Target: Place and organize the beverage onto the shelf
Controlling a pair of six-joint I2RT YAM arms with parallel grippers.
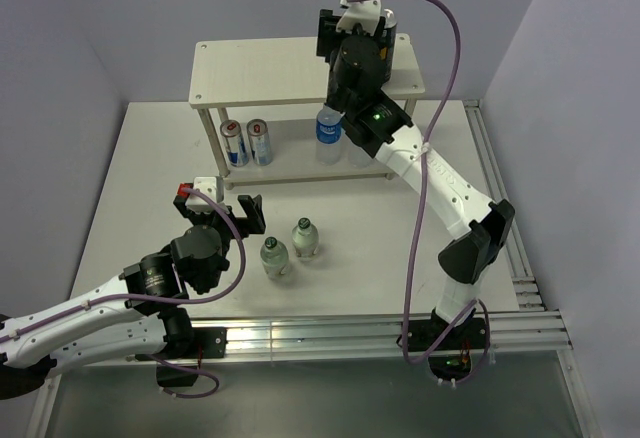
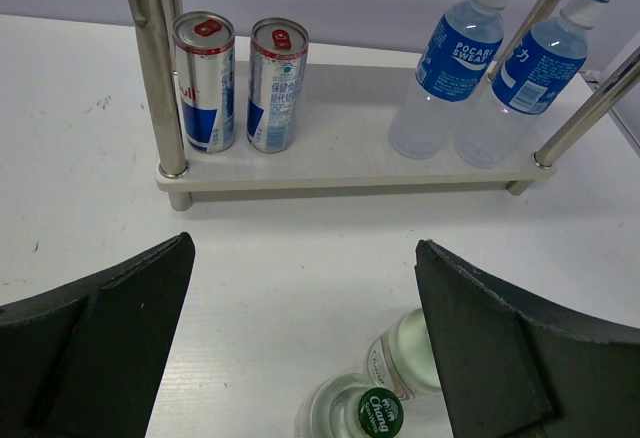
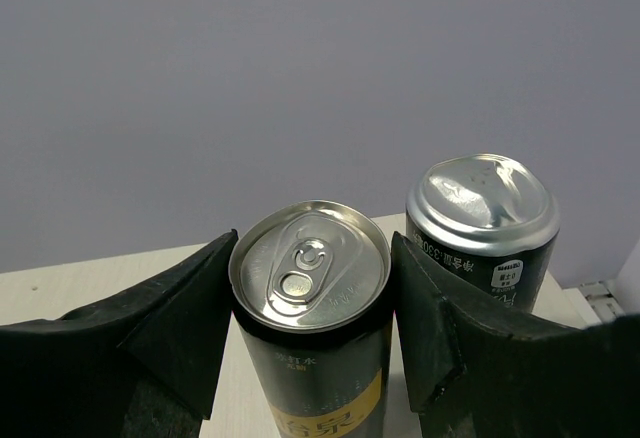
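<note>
While the black can point(image 3: 308, 258) stands upright between the fingers of the right gripper point(image 3: 312, 298), both dark pads press against its sides, so the gripper is clamped on it. It is held over the top board of the shelf point(image 1: 270, 73), toward that board's right end. Whether the can's base touches the board cannot be told. Just beside it, on the right in the wrist view, a second black can point(image 3: 487, 208) with a silver lid stands on the same board, apart from the held one.

On the shelf's lower board, two Red Bull cans point(image 2: 205, 83) stand side by side at the left end. Two Pocari Sweat bottles point(image 2: 450, 63) with blue labels stand close together at the right end.

In front of the shelf, on the white table point(image 1: 150, 158), two green-capped bottles point(image 1: 275, 256) of clear material stand near each other. The left gripper point(image 2: 305, 258) is held well above the table, just to their left in the top view, pointing toward the shelf. Its fingers are spread wide and hold nothing, and the bottles lie near its right finger.
</note>
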